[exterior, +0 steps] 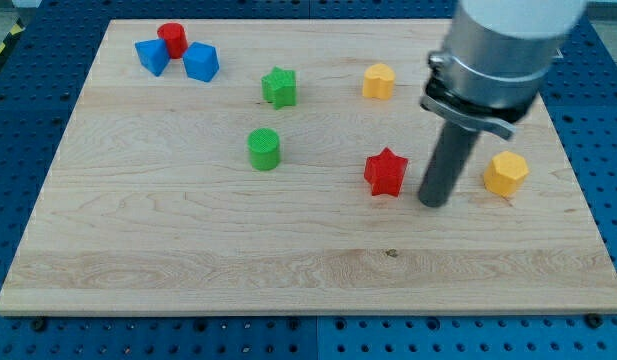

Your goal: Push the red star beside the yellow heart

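Wooden board [188, 250] on a blue perforated table [598, 60], with my tip [433, 203] resting on the board just right of the red star-shaped block [385, 172], between it and a yellow block [506, 174] of unclear shape near the right edge; the rod carries no jaws, so there is no opening to report. A second yellow block [379, 81], its shape equally hard to read, lies farther back, well apart from the red star. To the left stand a green star-shaped block [279, 87] and a green cylinder [264, 149], and at the far left corner a red cylinder [172, 40] sits between two blue blocks [152, 56] [201, 62].
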Controlling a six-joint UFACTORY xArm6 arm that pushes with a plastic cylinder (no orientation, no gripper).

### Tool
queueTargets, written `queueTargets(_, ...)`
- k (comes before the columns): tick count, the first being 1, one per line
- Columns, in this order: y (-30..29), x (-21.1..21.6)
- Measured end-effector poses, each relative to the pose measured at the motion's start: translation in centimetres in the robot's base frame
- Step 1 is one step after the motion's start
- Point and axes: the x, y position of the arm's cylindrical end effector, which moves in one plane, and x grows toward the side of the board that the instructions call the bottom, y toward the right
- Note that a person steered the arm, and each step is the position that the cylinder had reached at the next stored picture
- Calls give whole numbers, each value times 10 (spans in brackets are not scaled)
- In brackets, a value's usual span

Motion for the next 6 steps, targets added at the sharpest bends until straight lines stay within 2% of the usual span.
queueTargets(1, -10, -32)
queueTargets(2, -4, -34)
queueTargets(3, -2, 18)
queueTargets(4, -32, 25)
queueTargets(6, -52, -98)
